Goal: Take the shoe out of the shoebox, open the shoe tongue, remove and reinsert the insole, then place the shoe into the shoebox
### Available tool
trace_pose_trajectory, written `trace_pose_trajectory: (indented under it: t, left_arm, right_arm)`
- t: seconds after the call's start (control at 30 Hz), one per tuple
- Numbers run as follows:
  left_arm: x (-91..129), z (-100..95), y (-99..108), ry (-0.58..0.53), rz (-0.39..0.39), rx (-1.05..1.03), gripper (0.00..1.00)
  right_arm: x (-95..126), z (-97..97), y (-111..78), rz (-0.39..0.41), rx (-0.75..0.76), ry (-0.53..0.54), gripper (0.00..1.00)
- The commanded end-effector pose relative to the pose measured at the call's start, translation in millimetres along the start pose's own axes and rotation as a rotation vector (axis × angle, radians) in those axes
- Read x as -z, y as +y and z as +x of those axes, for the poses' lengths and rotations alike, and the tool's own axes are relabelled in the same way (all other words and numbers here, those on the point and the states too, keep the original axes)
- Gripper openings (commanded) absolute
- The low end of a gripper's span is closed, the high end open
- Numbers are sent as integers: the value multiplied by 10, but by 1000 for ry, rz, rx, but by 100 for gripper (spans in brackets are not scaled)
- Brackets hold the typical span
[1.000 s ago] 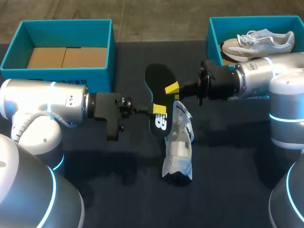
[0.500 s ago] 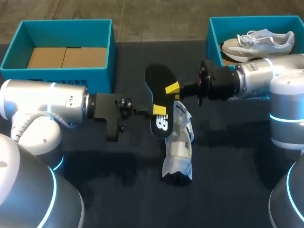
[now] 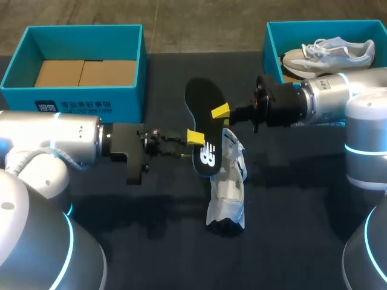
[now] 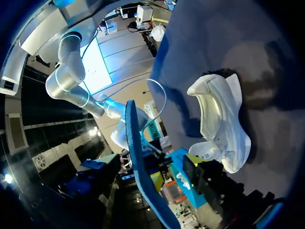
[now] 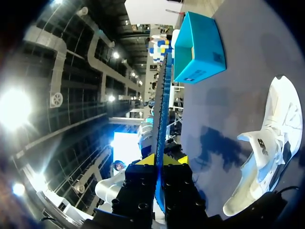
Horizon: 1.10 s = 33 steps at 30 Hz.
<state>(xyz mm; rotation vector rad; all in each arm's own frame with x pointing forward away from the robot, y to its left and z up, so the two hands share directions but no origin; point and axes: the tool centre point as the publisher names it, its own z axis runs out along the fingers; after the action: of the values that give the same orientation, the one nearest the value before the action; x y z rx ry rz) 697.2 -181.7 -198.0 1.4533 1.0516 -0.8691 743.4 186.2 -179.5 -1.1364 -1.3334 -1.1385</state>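
1. At the upper left of the head view sits the open teal cardboard shoebox (image 3: 78, 99), with only its brown floor showing. It is well apart from the action.
2. My left gripper (image 3: 193, 139) comes in from the left, right at the near edge of the insole. It is open and not gripping the insole.
3. Centre frame, the black foam insole (image 3: 202, 99) is held up off the table, lying roughly flat, so I judge the removal step done and reinsertion in hand.
4. Just below it, the white sneaker (image 3: 227, 187) lies on the dark table (image 3: 302, 229), its mouth spread wide in the left wrist view. Nothing holds it.
5. My right gripper (image 3: 221, 112) pinches the insole; the right wrist view shows the blue-edged sole clamped between both yellow tips.
6. At the upper right, a second teal box (image 3: 273, 42) holds a grey-and-white sneaker (image 3: 329, 53).
7. Next, I judge, the insole must be tipped one end down and fed into the sneaker's mouth. The loose sneaker may slide, so the left arm should steady it.
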Motion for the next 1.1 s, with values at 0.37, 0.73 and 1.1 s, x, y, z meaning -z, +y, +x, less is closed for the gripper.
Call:
trace_pose_trajectory:
  t: [0.37, 0.73, 1.1]
  left_arm:
    - [682, -303, 15, 117, 61, 98, 100]
    - [919, -611, 254, 490, 137, 98, 100]
    - [902, -625, 270, 511, 137, 97, 100]
  right_arm:
    - [73, -150, -27, 3, 30, -15, 0]
    - [65, -220, -34, 10, 20, -33, 0]
    - [50, -236, -43, 25, 19, -37, 0]
